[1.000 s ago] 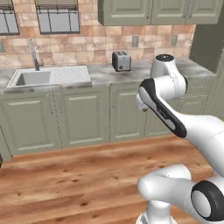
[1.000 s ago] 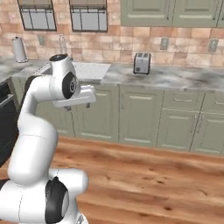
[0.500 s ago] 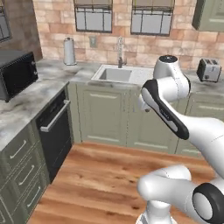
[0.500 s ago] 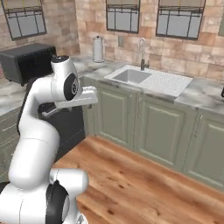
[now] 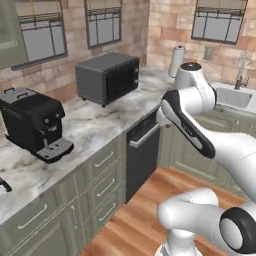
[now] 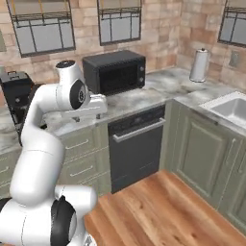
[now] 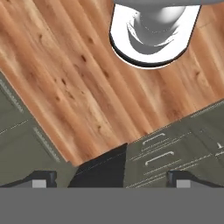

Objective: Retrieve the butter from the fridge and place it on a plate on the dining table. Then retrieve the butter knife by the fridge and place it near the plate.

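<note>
Landmark: black boxy microwave (image 5: 108, 77) is sitting on the grey-white veined marble desk (image 5: 95, 127).
Arm: white arm is reaching out beside the microwave, over the black dishwasher front (image 6: 136, 146).
Fingers: two dark fingers (image 7: 40, 178) are standing wide apart, holding nothing, pointing down at the wooden plank floor (image 7: 65, 74).
Butter: I cannot tell where it is.

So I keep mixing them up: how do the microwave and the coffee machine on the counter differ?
The microwave is a wide, low grey-black box; the coffee machine is taller, narrower and black, with a tray jutting out at its base. The microwave sits nearer the corner. Both stand on the marble counter.
</note>
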### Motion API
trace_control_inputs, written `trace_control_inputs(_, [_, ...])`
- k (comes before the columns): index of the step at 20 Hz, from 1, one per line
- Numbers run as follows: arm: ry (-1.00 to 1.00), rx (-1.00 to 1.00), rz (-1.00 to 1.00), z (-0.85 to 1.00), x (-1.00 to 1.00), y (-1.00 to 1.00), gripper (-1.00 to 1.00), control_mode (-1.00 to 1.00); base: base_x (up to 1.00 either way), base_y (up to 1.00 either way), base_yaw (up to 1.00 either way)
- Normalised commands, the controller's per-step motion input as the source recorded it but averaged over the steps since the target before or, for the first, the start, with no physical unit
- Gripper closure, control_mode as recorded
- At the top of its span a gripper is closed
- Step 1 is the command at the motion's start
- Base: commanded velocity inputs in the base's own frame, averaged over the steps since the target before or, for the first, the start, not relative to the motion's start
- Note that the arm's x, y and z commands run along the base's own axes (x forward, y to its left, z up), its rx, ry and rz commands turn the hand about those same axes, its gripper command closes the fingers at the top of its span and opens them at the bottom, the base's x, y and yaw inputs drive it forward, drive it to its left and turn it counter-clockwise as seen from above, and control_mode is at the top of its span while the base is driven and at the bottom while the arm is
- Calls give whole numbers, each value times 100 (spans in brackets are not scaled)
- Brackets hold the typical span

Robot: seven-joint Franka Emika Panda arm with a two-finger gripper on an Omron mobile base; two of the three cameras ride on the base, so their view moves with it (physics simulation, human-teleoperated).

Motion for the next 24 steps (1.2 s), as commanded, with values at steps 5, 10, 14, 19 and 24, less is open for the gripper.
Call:
trace_control_inputs(5, [0,0,0,0,0,0,-100,100,21,13,55])
trace_control_inputs(10, [0,0,0,0,0,0,-100,100,43,10,45])
trace_control_inputs(14, [0,0,0,0,0,0,-100,100,67,11,45])
trace_control_inputs(19, [0,0,0,0,0,0,-100,100,47,33,40])
trace_control_inputs(24, [0,0,0,0,0,0,-100,100,18,25,23])
